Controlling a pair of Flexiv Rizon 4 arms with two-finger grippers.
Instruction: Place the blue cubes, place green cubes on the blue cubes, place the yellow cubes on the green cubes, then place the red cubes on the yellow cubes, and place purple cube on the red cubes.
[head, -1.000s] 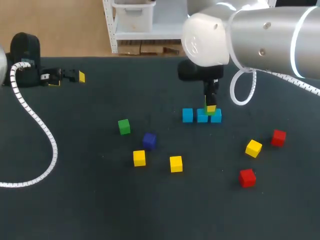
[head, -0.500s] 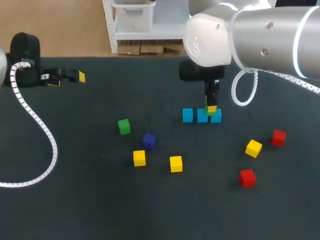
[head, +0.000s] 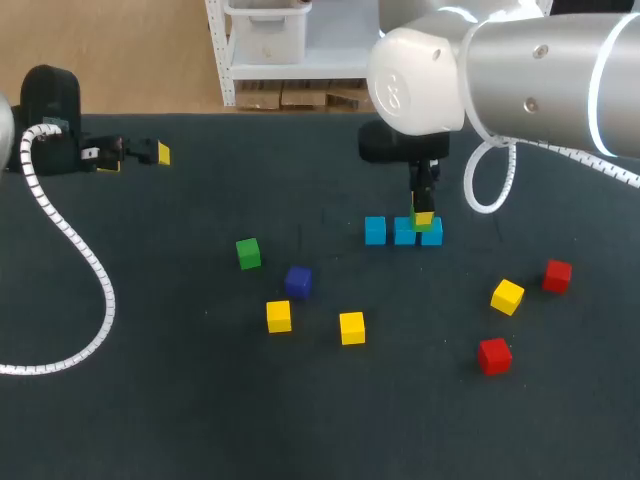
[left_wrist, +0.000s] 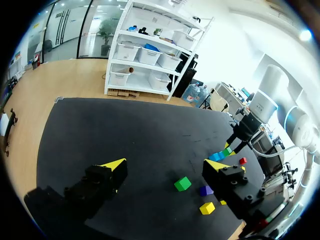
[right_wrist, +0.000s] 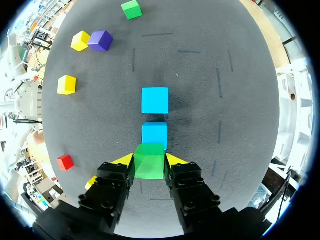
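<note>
Three blue cubes (head: 375, 231) lie in a row at the table's middle right. My right gripper (head: 422, 214) comes straight down over the row's right end, shut on a green cube (right_wrist: 150, 161). That cube hides the blue cube under it; two blue cubes (right_wrist: 154, 135) show ahead of the fingers. Whether green touches blue I cannot tell. A second green cube (head: 248, 253), a purple cube (head: 298, 282), yellow cubes (head: 279, 316) (head: 352, 327) (head: 507, 296) and red cubes (head: 557, 275) (head: 494, 355) lie loose. My left gripper (head: 140, 153) is open and holds nothing at the far left.
My left arm's white ribbed cable (head: 80, 255) loops over the table's left part. From the left wrist, the left gripper (left_wrist: 165, 167) hangs over bare dark mat, with the loose green cube (left_wrist: 182, 183) and purple cube (left_wrist: 206, 190) ahead of it.
My right arm has edged very slightly to the right with the green cube still in its fingers. The left arm and the loose cubes have not moved.
</note>
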